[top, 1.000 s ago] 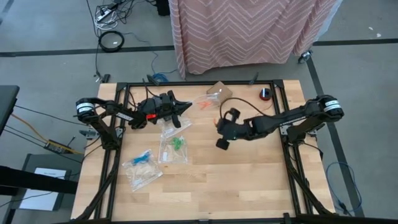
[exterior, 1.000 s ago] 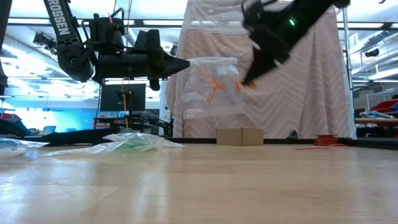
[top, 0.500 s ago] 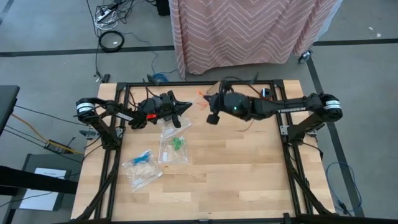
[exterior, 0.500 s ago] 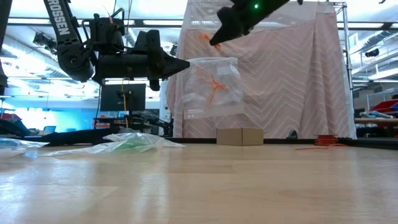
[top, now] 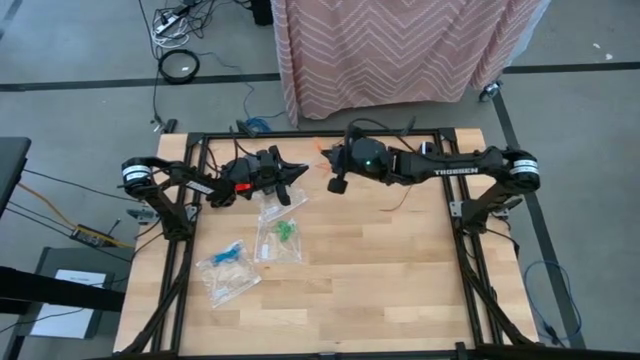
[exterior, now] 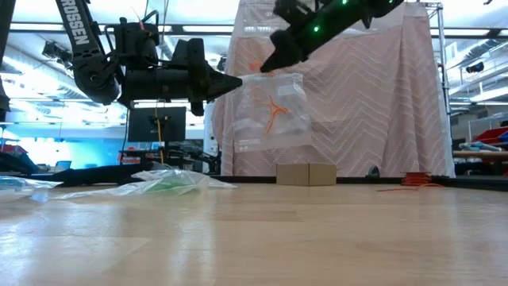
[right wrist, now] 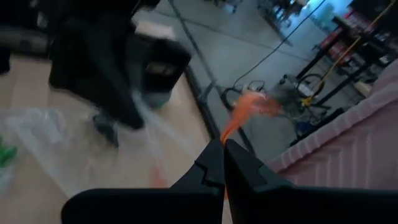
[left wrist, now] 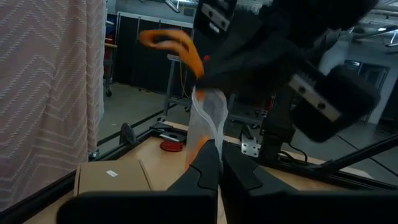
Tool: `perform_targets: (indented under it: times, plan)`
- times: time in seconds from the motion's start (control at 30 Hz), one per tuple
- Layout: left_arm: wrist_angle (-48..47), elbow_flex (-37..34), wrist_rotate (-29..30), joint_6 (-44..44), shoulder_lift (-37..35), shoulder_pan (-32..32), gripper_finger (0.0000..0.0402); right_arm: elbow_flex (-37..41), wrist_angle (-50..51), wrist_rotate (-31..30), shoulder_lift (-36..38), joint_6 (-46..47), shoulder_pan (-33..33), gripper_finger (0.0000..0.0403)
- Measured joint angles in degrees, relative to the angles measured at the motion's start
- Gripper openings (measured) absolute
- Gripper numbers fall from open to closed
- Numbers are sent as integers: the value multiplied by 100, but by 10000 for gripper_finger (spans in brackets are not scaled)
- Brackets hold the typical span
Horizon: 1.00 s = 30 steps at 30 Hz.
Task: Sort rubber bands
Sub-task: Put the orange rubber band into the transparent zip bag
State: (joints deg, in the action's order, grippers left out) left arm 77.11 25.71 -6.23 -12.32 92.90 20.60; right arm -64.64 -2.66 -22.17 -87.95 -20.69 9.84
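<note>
My left gripper (exterior: 236,80) is held high over the table's far left part, shut on a clear zip bag (exterior: 274,111) that has orange rubber bands (exterior: 274,107) inside. My right gripper (exterior: 267,65) hovers just above the bag's top, shut on one orange rubber band (right wrist: 249,107). That band also shows in the left wrist view (left wrist: 174,43) and as a fleck in the high view (top: 321,152). On the table below lie other clear bags, one with green bands (top: 284,231) and one with blue bands (top: 230,254). My left gripper pinches the bag's top edge (left wrist: 208,134) between its two fingers, which lie about level and point toward the table's right. The bag hangs below them, clear of the table. My right gripper pinches the orange band's near end (right wrist: 231,129) between its fingertips. The fingers slant down toward the table's left. The band's free part sticks out beyond them, over the bag, lifted clear.
A third clear bag (top: 270,208) lies under the left gripper. A small cardboard box (exterior: 305,173) and a red roll (exterior: 413,179) sit near the far edge. The table's near right part is bare wood.
My right gripper has risen and swung toward the table's far left, from beside the hanging bag to just above its top. It rolled and tipped on the way, and stayed shut on the orange band. The left gripper and its bag have kept still.
</note>
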Motion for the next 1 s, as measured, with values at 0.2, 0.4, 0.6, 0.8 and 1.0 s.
perform_targets:
  times: [0.2,0.4,0.6,0.8,1.0]
  plan:
    - [-36,0,1,4,0,0,9,4,114,109,-109,-9,42,0]
    - [-36,0,0,7,0,0,9,2,240,175,-65,-9,40,0]
    - [-38,0,-1,8,0,0,9,2,614,338,-67,-9,40,5]
    - [-40,0,-1,9,0,0,9,2,908,345,-65,-46,40,25]
    - [-36,0,-1,31,0,0,9,2,1048,392,-47,-135,-3,46]
